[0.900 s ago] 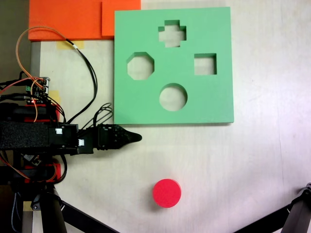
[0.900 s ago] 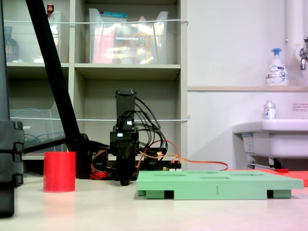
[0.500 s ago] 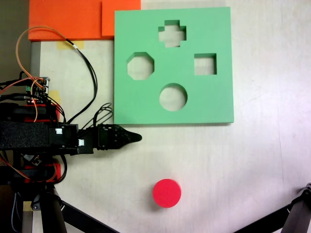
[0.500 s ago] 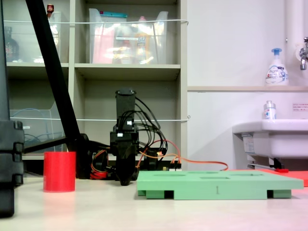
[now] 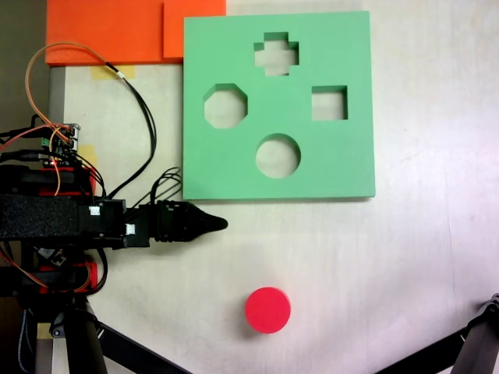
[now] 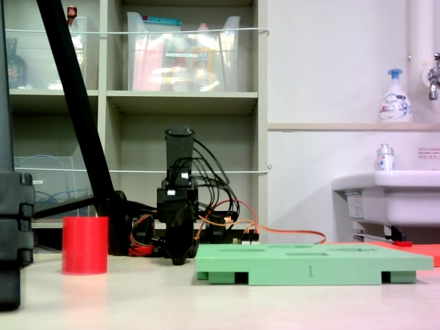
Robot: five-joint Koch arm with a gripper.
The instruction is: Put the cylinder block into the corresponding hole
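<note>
Cylinder block (image 5: 267, 309): a short, bright red round cylinder standing upright on its flat end on the pale table (image 5: 405, 257), well clear of the green foam board (image 5: 343, 167), off the board's near edge as the top-down fixed view shows it; in the low side-on fixed view it stands at the left (image 6: 84, 245), apart from the board (image 6: 309, 264).

Likely handling: it looks stiff and light (probably foam or plastic, though the pictures cannot settle the material), with a smooth curved wall that could slip or roll out of a loose pinch. My judgement is that it is not fragile.

Where to take hold: across the round wall, at mid-height or slightly above, with the fingers on opposite sides so the flat bottom stays level for the drop.

Corresponding hole (image 5: 277, 155): the circular cutout nearest the board's near edge, empty, about as wide as the block, so the fit looks snug. The octagonal cutout (image 5: 225, 107), square cutout (image 5: 329, 103) and cross-shaped cutout (image 5: 276, 54) lie further into the board.

Gripper (image 5: 219, 224): black, low over the table just off the board's near-left corner, well apart from the block and holding nothing; the tip tapers to one dark point, so I cannot tell whether the fingers are pressed together or parted.

Beyond the board: an orange foam sheet (image 5: 105, 31) at its far-left corner.
</note>
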